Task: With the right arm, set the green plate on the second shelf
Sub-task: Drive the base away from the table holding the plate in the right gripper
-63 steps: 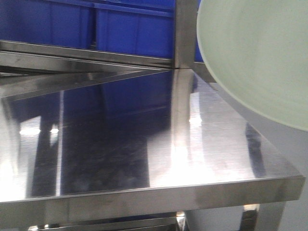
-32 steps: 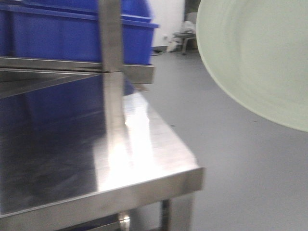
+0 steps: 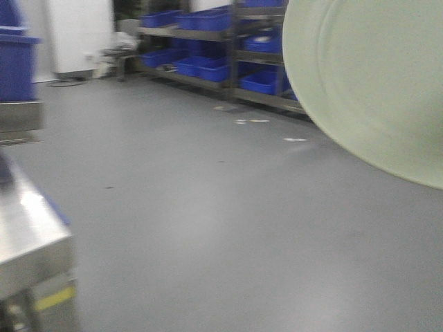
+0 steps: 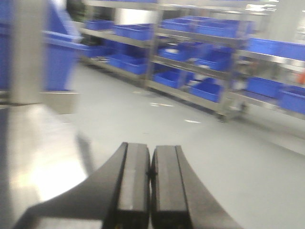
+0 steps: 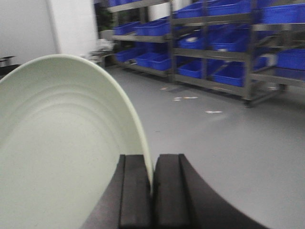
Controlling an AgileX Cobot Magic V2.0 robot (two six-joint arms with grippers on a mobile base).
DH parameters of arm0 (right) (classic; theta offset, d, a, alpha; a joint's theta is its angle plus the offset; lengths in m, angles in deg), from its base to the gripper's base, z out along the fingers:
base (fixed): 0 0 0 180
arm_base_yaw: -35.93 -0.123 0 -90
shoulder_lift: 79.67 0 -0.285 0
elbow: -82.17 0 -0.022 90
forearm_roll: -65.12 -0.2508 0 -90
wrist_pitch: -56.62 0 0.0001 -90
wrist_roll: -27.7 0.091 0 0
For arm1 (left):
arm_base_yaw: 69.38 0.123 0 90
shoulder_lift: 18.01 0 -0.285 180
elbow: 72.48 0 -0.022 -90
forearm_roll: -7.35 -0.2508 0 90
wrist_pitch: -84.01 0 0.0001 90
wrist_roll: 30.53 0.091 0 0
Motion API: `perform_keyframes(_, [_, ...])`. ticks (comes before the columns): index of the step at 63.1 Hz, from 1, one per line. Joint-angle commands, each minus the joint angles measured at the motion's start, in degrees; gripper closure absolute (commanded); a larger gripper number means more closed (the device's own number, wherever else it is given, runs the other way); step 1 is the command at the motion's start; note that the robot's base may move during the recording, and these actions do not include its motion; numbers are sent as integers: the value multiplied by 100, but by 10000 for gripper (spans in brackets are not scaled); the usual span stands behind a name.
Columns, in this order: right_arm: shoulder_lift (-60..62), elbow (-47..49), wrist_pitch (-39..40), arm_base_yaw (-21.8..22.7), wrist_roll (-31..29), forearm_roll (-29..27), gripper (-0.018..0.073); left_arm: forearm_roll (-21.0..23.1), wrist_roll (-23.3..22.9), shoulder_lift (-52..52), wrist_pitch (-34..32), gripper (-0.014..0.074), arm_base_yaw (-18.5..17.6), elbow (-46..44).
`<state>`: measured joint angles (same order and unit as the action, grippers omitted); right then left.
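The green plate is pale mint and fills the upper right of the front view, held up in the air over the grey floor. In the right wrist view the plate stands on edge at the left, and my right gripper is shut on its rim. My left gripper is shut and empty, above the steel shelf corner. In the front view only a corner of that steel shelf unit shows at the far left. The right gripper itself is hidden in the front view.
Open grey floor lies ahead. A steel rack with several blue bins stands along the far wall, also in the left wrist view and right wrist view. A blue bin sits on the near shelf unit.
The view has swung to the right: the steel shelf slid from the centre to the far left edge, and the open floor and far racks came into view. The plate stays at the upper right.
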<state>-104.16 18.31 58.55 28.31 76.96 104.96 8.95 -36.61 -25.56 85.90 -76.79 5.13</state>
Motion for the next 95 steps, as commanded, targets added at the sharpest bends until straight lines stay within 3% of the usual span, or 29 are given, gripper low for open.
perform_keyframes(1, [-24, 192, 497, 28, 50, 8, 506, 47, -19, 93, -511, 466, -40, 234])
perform_keyframes(95, [-24, 192, 497, 28, 50, 8, 506, 47, -19, 93, -511, 466, -40, 234])
